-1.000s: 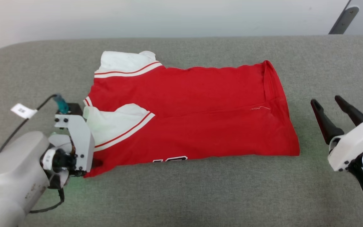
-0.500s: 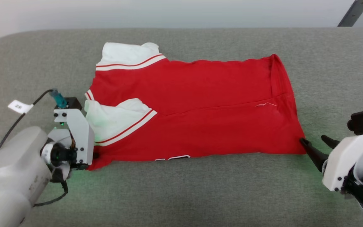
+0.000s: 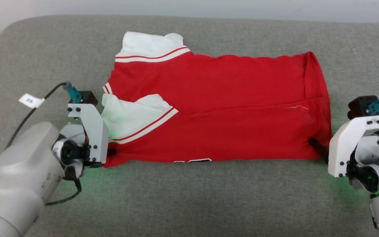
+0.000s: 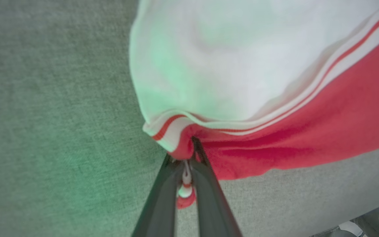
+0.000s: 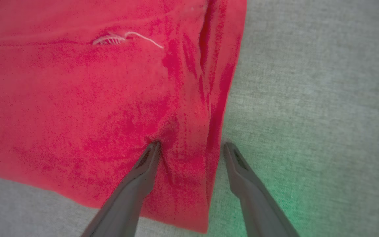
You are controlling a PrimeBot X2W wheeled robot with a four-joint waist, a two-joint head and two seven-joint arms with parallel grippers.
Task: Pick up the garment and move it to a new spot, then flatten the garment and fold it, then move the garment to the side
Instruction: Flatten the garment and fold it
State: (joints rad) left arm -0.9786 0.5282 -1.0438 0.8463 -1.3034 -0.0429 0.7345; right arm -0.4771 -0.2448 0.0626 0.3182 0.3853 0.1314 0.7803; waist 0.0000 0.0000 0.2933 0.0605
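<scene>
Head view: the garment (image 3: 229,108) lies folded lengthwise on the grey cushion (image 3: 189,197). Our left tool (image 4: 183,149) pinches its sleeve-end corner; our right tool (image 5: 192,144) straddles the hem corner, unclosed. We judge folding midway, moving aside pending.

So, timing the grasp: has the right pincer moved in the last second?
Yes: right pincer went left, from clear of the garment to straddling its hem.
</scene>
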